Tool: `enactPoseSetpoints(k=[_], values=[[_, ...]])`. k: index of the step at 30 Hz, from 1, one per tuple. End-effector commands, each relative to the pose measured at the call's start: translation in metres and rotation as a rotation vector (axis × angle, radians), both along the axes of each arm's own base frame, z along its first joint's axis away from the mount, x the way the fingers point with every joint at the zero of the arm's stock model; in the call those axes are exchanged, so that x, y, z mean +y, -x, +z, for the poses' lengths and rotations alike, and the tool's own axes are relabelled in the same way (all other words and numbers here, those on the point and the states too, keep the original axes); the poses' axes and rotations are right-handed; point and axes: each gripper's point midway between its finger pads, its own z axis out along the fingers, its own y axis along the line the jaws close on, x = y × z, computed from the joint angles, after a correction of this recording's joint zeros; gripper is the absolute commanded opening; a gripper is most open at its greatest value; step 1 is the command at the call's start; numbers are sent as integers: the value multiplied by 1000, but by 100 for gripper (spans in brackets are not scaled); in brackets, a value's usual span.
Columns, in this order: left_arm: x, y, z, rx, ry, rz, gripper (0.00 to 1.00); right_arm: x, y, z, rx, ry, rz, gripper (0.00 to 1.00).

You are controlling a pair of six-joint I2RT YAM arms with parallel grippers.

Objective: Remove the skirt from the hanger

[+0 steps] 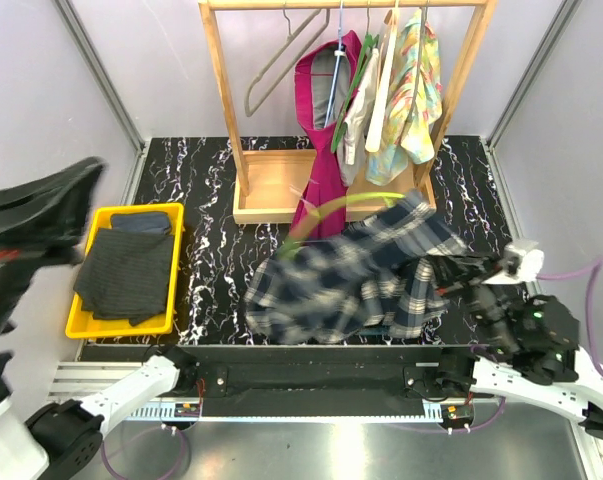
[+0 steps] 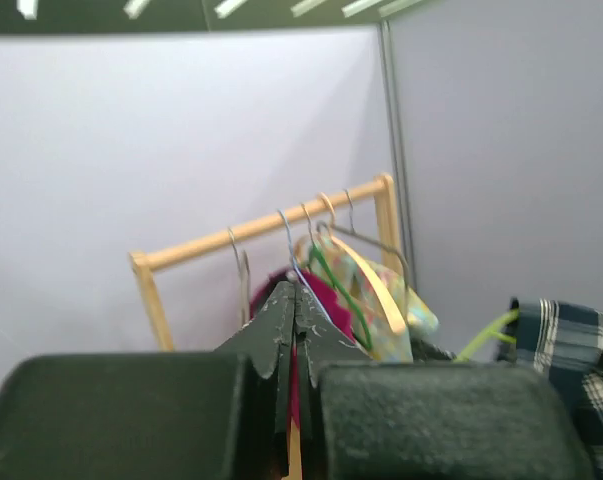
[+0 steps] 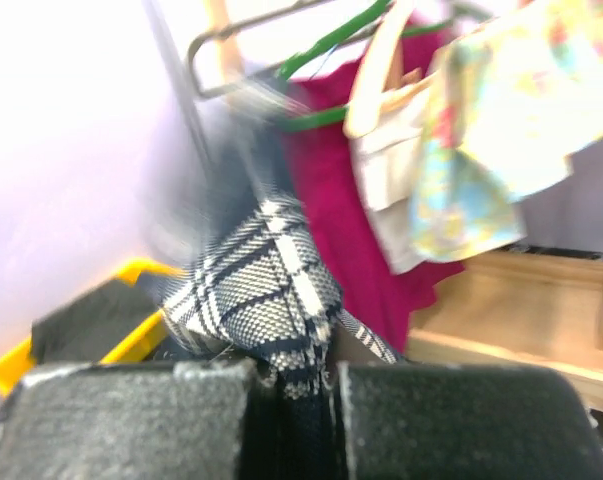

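Note:
The dark blue and white plaid skirt (image 1: 356,275) is held up in the air, motion-blurred, above the black marble table, still on a light-green hanger (image 1: 326,212) that arcs over its upper left. My right gripper (image 1: 449,275) is at the skirt's right edge. In the right wrist view it (image 3: 301,375) is shut on a fold of the skirt (image 3: 266,285). My left gripper (image 1: 76,180) is raised high at the far left, away from the skirt. In the left wrist view it (image 2: 297,300) is shut and empty, with the skirt (image 2: 571,350) and hanger (image 2: 486,335) at lower right.
A wooden rack (image 1: 281,190) stands at the back with a magenta dress (image 1: 326,150), a floral shirt (image 1: 411,90) and bare wire hangers (image 1: 281,55). A yellow bin (image 1: 178,270) with dark folded clothes sits at the left. Grey walls close in on both sides.

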Motion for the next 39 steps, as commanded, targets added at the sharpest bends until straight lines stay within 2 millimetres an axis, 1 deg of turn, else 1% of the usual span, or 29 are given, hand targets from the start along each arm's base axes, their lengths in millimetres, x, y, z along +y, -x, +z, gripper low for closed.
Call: enactPoseSetpoints(k=[1,2,3,4,5,6,7,8,9,10,11,12,13,14,15,17,19,21,24,25,29,32,33,34,35,36,37,38,39], values=[[23,3,12,-60,78,96,0,-73,11,58,-71,-288,-98,0],[9,10,3,-49,51,9,0,-68,12,61,-72,-284,-77,0],[-3,3,-10,-9,34,-31,0,-49,9,65,-67,-245,-53,0],[-18,0,-23,76,65,-114,0,-31,11,69,-78,-211,-5,0],[-44,-15,-57,159,14,-214,0,-16,11,72,-83,-182,25,0],[-55,-23,-74,225,13,-258,0,14,13,77,-99,-122,98,0],[-65,-27,-89,252,-17,-306,0,28,16,80,-110,-96,141,0],[-77,-49,-125,345,-49,-314,0,56,16,75,-106,-35,195,0],[-81,-57,-138,358,-83,-314,2,72,30,86,-130,5,302,0],[-86,-62,-152,389,-104,-327,11,88,34,81,-108,58,359,0],[-92,-71,-169,439,-122,-341,14,109,39,91,-91,84,423,0],[-97,-72,-176,462,-131,-367,17,129,54,83,-83,159,542,0],[-103,-76,-181,489,-132,-395,27,142,60,83,-74,188,601,0],[-106,-79,-183,508,-120,-405,28,162,64,91,-69,220,652,0],[-107,-83,-181,533,-92,-411,29,174,77,84,-58,275,747,0],[-109,-89,-172,506,-70,-406,34,192,88,90,-53,312,836,0],[-105,-90,-161,462,-50,-383,39,197,94,96,-62,314,874,0],[-100,-91,-154,430,-43,-348,40,195,101,106,-79,305,899,0],[-88,-86,-144,366,-39,-300,39,185,104,112,-84,296,894,0],[-86,-79,-141,348,-40,-307,39,182,104,113,-85,293,891,0],[-90,-59,-146,323,-95,-377,38,172,103,116,-87,285,872,0],[-94,-44,-150,320,-144,-444,39,168,102,121,-93,274,856,0],[-99,-31,-155,311,-194,-511,41,168,101,122,-98,275,853,0],[-102,-25,-159,313,-228,-556,46,168,101,122,-101,277,849,0],[-103,-13,-155,277,-272,-596,48,167,99,123,-99,276,840,0],[-106,4,-166,311,-321,-693,50,167,99,123,-101,277,837,0],[-107,7,-169,326,-336,-718,54,166,98,124,-106,275,833,0],[-106,11,-168,308,-353,-724,55,165,97,124,-105,275,825,0],[-105,11,-175,338,-363,-719,56,164,97,124,-106,275,820,0]])
